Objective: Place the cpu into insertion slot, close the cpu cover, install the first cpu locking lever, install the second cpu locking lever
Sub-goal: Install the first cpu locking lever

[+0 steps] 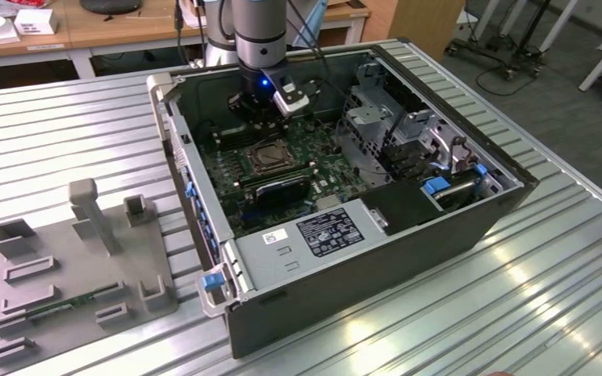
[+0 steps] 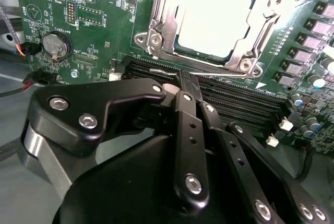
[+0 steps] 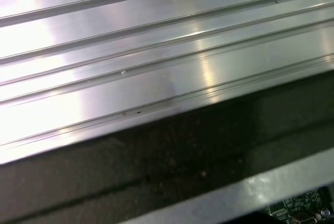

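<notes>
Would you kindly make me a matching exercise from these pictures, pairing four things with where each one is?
Things:
1. cpu
2. coin battery
3. grey fixture tray
4. gripper

Places:
A. on the ribbed table, at the exterior view's left of the computer case
B. by the long black slots
C. in a round holder on the green board
D. inside the cut-out of the silvery cpu cover

Pairs: 1-D, 2-C, 3-A, 4-B
</notes>
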Available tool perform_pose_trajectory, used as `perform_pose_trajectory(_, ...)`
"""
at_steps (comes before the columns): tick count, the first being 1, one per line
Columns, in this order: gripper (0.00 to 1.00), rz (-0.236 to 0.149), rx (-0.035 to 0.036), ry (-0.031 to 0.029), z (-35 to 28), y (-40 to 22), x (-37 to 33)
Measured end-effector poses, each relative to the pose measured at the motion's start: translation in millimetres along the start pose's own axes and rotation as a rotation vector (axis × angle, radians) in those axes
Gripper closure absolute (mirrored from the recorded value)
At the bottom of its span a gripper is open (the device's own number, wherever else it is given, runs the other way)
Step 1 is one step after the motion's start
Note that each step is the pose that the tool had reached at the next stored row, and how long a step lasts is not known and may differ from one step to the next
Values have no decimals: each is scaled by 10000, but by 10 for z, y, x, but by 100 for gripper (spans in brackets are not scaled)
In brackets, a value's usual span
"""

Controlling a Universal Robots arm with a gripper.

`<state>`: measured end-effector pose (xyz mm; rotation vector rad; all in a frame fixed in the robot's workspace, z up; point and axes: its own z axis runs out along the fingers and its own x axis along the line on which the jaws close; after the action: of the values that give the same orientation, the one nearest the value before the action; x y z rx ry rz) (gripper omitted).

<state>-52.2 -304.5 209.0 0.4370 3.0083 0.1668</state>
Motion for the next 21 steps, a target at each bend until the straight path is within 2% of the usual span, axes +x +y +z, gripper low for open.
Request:
perform_pose_trajectory(6,89,15,0,-1,0,0,0)
perform_pose_trajectory(15,89,44,-81,-41,-3,-6,22)
perform_pose_trajectory(21,89,85,-81,-55,-4,-10,35)
